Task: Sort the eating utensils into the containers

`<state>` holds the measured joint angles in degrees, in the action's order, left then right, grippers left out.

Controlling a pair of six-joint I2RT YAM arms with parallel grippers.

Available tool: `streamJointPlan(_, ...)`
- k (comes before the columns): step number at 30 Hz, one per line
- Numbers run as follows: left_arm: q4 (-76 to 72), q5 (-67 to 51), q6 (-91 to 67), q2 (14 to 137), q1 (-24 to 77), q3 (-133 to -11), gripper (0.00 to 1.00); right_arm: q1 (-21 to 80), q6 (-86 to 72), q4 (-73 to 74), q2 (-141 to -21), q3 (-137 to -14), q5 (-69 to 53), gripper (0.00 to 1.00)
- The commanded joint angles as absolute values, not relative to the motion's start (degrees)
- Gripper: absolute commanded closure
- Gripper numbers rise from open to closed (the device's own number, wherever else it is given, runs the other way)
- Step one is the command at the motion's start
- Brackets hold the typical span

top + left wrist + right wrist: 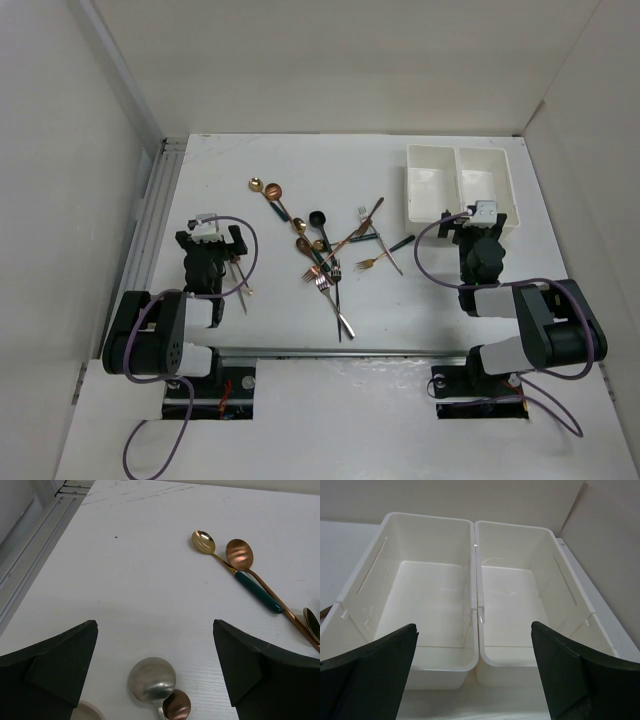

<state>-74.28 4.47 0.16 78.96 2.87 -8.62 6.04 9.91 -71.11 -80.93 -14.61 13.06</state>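
Several forks and spoons (330, 250) lie in a loose pile mid-table. A gold spoon (256, 185) and a copper spoon (273, 192) lie at its far left. They also show in the left wrist view, the gold spoon (204, 541) with a dark green handle and the copper one (239, 554). My left gripper (211, 238) is open and empty left of the pile. Low between its fingers (155, 625) lie a silver spoon bowl (151, 680) and a small copper spoon bowl (176, 706). Two joined white bins (460, 180) stand far right, both empty. My right gripper (480, 222) is open just before them, facing their shared wall (475, 555).
A metal rail (150, 215) runs along the table's left edge. White walls enclose the table on the left, back and right. The right wall (610, 555) is close beside the right bin.
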Motion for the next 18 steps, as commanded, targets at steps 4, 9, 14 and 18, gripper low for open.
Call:
streamJointPlan(4,-85.6,3.6,0.1,78.8,2.6,-10.0,0.0,6.4,10.2,-73.1,-80.0,-16.4,13.3,0.0)
streamJointPlan(9,-86.3,3.1,1.1,77.7,3.3,-9.5,0.0,6.4,10.2,-73.1,-80.5,-17.0,12.7,0.0)
streamJointPlan(14,-43.4,-17.8,23.0,59.3,3.3,-27.6,0.0,7.6,15.2,-32.6,-67.7,-36.9,16.4,0.0)
streamJointPlan(18,-32.8,9.5,8.1,52.5,3.8,-38.6,0.0,15.7,36.5,-4.0,-69.8,-67.4,26.8,0.0)
